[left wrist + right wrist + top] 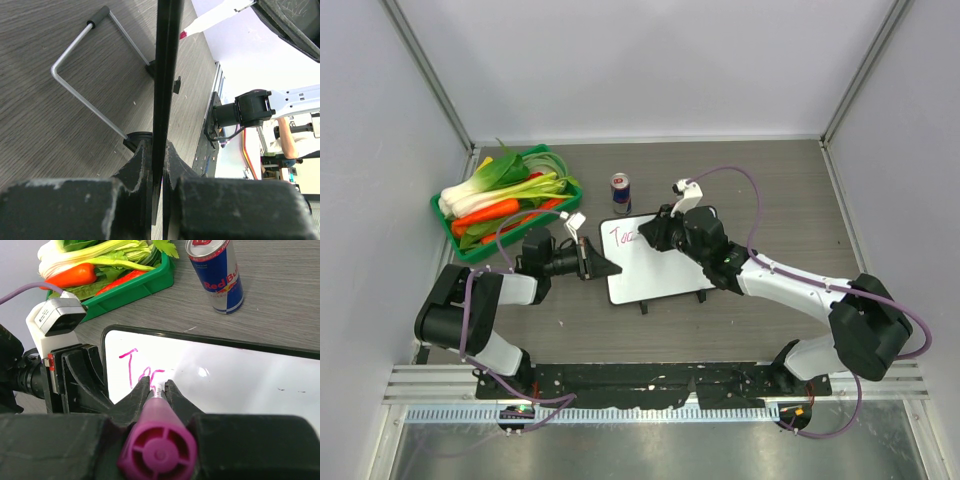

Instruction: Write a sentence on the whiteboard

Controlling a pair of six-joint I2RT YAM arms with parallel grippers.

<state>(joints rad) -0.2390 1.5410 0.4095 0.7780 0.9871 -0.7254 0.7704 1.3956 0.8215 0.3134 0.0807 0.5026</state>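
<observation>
Nearest, the left gripper (159,155) is clamped on the left edge of the whiteboard (665,272), its black jaws pinched together on the thin dark rim. The board sits mid-table on a bent wire stand (82,75) of bare metal with a black rubber tip, over the grey wood-grain tabletop (760,190).

Over the board's upper left corner, the right gripper (158,386) is closed around a magenta marker (157,447). The marker's round plastic barrel points nearly level at the board, and its tip touches the glossy white face. The sentence (136,369) is barely begun: a pink "T" and what look like two more letters.

To write on well, I judge the left grip should brace the board while the right arm presses lightly and evenly. The slick face lets the nib glide, so too hard a push could skid the board or blot a stroke. Letters should run rightward into the bare white, level with the top edge, leaving room for a second line.

Beyond the board stands a Red Bull can (620,187) of smooth blue-and-silver metal. Farthest left is a green plastic tray (142,287) heaped with vegetables (500,190): leafy greens with orange and red pieces.
</observation>
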